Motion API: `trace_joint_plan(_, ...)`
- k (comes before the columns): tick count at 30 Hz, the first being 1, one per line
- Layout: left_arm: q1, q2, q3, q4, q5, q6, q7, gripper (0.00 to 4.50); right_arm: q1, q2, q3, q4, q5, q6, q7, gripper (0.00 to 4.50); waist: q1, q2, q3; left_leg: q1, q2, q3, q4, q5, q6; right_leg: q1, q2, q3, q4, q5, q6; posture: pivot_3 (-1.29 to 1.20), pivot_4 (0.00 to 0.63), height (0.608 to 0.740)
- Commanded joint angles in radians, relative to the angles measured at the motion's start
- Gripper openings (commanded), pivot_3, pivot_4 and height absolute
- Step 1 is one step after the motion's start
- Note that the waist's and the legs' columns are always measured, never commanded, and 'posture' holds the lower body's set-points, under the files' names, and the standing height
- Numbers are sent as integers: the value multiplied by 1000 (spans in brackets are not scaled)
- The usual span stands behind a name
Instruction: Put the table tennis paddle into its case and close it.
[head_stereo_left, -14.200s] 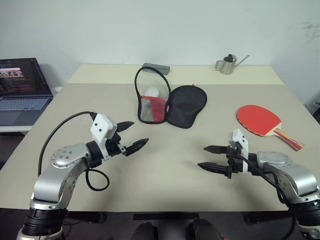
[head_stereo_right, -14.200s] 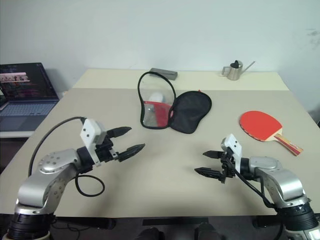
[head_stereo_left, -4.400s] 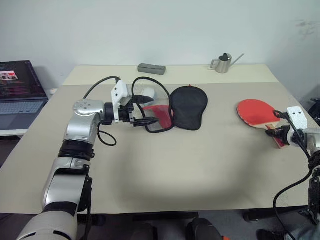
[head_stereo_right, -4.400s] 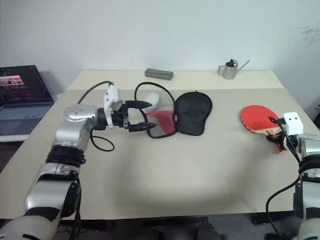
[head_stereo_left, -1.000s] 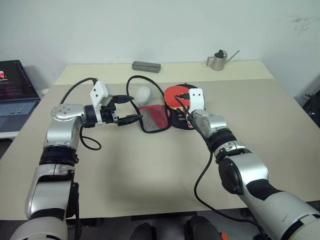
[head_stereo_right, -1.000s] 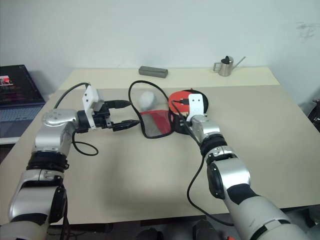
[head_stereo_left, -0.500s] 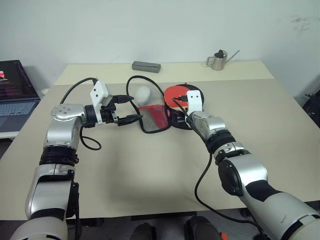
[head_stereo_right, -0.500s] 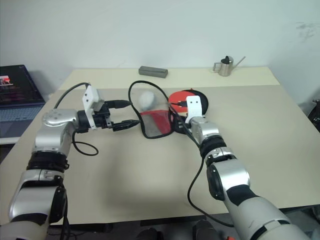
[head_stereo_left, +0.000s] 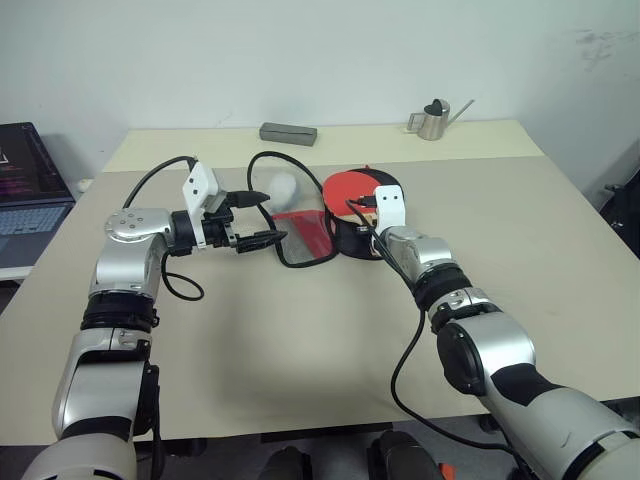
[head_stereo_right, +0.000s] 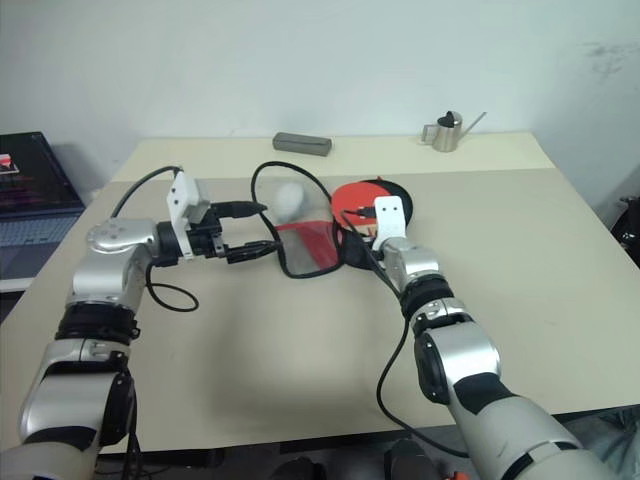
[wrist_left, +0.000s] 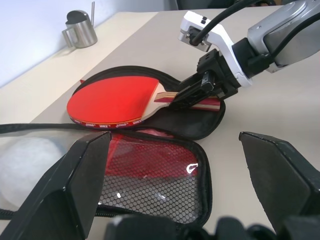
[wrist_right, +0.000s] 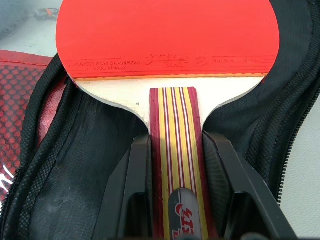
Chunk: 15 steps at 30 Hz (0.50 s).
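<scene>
Since the frame of some seconds ago, the table tennis paddle (wrist_left: 112, 102) has come from the right side of the bench (head_stereo_left: 560, 230) to the case (wrist_left: 165, 172) at the middle, borne by the right claw (wrist_right: 176, 150), which was over the bench's right half then. Within the last second no shift of the paddle is noted; the right claw's fingers (wrist_right: 135, 165) have drawn in against the handle.

Present state: the right claw is clamped on the wooden handle, one black finger on each side of it. The red blade lies over the open black half of the case, with the zipper rim running round it. The other half, with its mesh pocket and red panel, is folded out toward the left claw (head_stereo_left: 262, 218). That claw stands wide apart just beside the case, gripping nothing.

Progress, as judged: the paddle is placed on the case, though not yet released. The flap remains to be folded over and the zipper run round.

Not determinable: whether the blade lies flat on the lining or is held slightly above it. The zipper pull cannot be located. A white ball (head_stereo_left: 283, 186) shows dimly behind the clear side
</scene>
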Motion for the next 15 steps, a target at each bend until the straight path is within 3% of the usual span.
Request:
trace_joint_plan(1,-15,7,16,-29,-12,-9,-2,4500,-11,6,8,-54,-8,-16,-11,1034,0,0,0,0,0,0,0,0,0,0,0,0,0,0,0,0,150,740)
trace_joint_plan(15,-20,8,15,-24,-8,-13,1,4500,10,1,28,-76,-32,-45,-55,1034,1,0,0,0,0,0,0,0,0,0,0,0,0,0,0,0,150,740)
